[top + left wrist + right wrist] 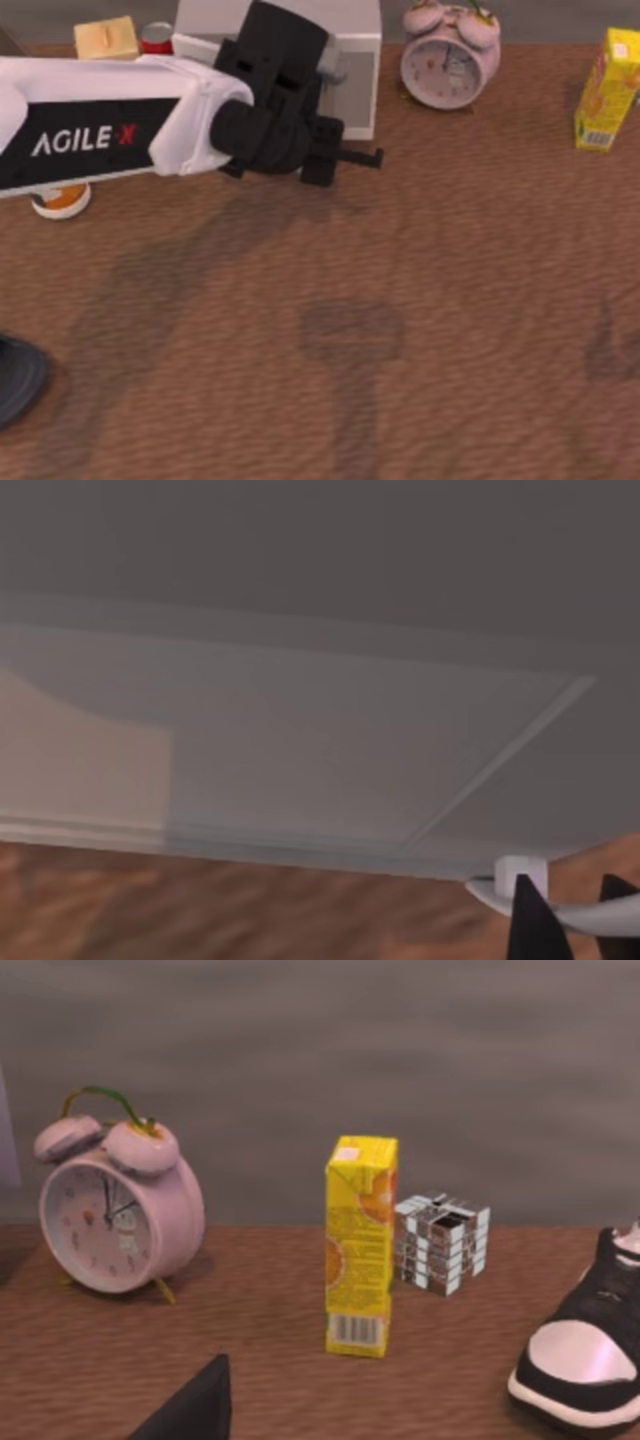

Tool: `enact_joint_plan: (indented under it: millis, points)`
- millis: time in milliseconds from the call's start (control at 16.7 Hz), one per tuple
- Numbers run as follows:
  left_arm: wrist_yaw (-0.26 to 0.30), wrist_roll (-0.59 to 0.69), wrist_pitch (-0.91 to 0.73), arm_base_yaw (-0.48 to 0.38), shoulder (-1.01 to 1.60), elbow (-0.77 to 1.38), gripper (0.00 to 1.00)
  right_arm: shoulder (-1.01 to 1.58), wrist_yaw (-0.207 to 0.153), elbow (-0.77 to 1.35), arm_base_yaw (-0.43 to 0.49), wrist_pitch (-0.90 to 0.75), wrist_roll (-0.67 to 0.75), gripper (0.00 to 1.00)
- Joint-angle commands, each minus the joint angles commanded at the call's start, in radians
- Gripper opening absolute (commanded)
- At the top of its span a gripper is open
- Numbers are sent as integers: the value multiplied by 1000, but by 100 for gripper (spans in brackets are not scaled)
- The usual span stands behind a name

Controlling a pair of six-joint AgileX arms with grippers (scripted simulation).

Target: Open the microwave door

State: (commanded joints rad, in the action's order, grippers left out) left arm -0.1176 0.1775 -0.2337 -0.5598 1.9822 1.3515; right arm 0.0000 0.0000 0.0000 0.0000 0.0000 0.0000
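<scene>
Step in hand: the left gripper (345,158) sits at the front of the microwave (345,40), right against the microwave door (300,750); I judge the door is being engaged, with opening hardly begun.
Jaws: dark tips show in the left wrist view beside a small white tab at the door's lower edge; I cannot tell whether they are open or closed on it.
Door: just beyond the jaws, filling the left wrist view, its window facing the camera.
Next move: likely an outward pull swinging the door about its hinge, keeping hold of the edge.
Right arm: parked off the top view; only a dark tip shows in its wrist view.
Writing: "AGILE·X" on the left arm (90,125).
Farther off: a pink alarm clock (450,55) and a yellow juice carton (607,90) with a barcode, text unreadable.
</scene>
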Motion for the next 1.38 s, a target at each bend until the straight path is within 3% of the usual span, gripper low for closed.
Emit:
enact_joint_plan:
  millis: [1140, 1380]
  points:
    - [0, 0, 0, 0, 0, 0, 0, 0, 0, 0, 0, 0, 0, 100]
    - [21, -16, 7, 1, -11, -16, 0, 0, 0, 0, 0, 0, 0, 100]
